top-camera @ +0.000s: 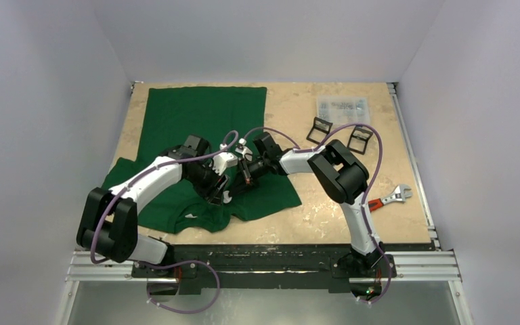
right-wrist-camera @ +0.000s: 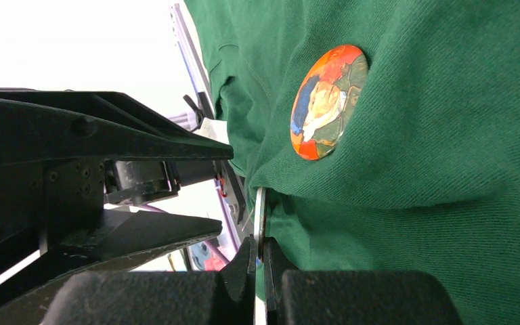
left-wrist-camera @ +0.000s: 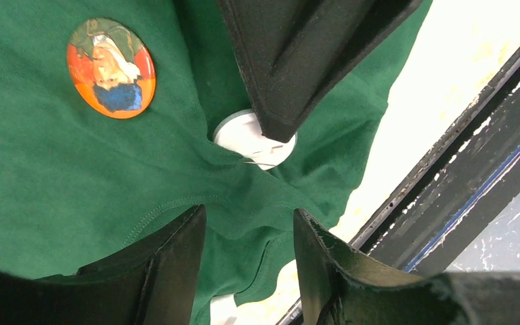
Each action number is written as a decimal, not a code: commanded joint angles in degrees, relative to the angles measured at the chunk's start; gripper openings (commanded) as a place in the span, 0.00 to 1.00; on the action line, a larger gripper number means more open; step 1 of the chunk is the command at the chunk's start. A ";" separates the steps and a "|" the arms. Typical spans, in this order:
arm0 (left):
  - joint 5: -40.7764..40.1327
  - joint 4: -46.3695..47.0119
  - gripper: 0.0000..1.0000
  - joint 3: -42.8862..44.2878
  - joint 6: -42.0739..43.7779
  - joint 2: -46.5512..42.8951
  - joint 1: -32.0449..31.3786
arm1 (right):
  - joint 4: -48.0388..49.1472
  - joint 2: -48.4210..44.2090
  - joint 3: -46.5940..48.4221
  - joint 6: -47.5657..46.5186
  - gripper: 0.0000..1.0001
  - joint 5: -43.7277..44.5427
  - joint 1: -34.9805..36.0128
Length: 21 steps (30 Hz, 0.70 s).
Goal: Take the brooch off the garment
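Right gripper [right-wrist-camera: 259, 252] clamped on white disc [left-wrist-camera: 237, 135]; orange brooch [left-wrist-camera: 111, 68] at its 10 o'clock on garment [left-wrist-camera: 54, 196]; left gripper [left-wrist-camera: 249, 227] jaws apart.

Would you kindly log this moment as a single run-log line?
right gripper: shut on white disc edge | left gripper: open over garment | orange brooch: on garment

Top view: even, diffuse overhead light; soft, faint shadows beside the arms [top-camera: 156, 176] on the table [top-camera: 325, 217]; sharp throughout.
Left wrist: garment [left-wrist-camera: 54, 189] evenly lit, weave crisp; white disc [left-wrist-camera: 240, 132] near clipping; bare table at upper right washed out; fingers [left-wrist-camera: 169, 271] dark, soft-edged.
Right wrist: upper left blown out white; painted brooch [right-wrist-camera: 328, 101] sharp; foreground fingers [right-wrist-camera: 352, 298] blurred.
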 commanded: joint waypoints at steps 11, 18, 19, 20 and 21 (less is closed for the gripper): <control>0.67 -0.49 0.42 5.74 -6.51 6.32 -1.65 | -0.41 -2.97 1.72 0.72 0.00 -0.19 -0.29; 1.78 -0.61 0.36 5.79 -6.56 6.50 -2.10 | -0.02 -3.05 1.59 0.98 0.00 -0.28 -0.63; 2.18 -0.86 0.34 6.05 -6.40 6.95 -2.10 | 0.01 -3.02 1.59 0.98 0.00 -0.28 -0.69; 2.82 -1.19 0.31 6.25 -6.19 7.40 -2.10 | -0.04 -3.02 1.52 0.98 0.00 -0.28 -0.71; 3.32 -1.44 0.28 6.50 -5.92 7.99 -2.10 | 0.03 -2.98 1.50 0.98 0.00 -0.28 -0.72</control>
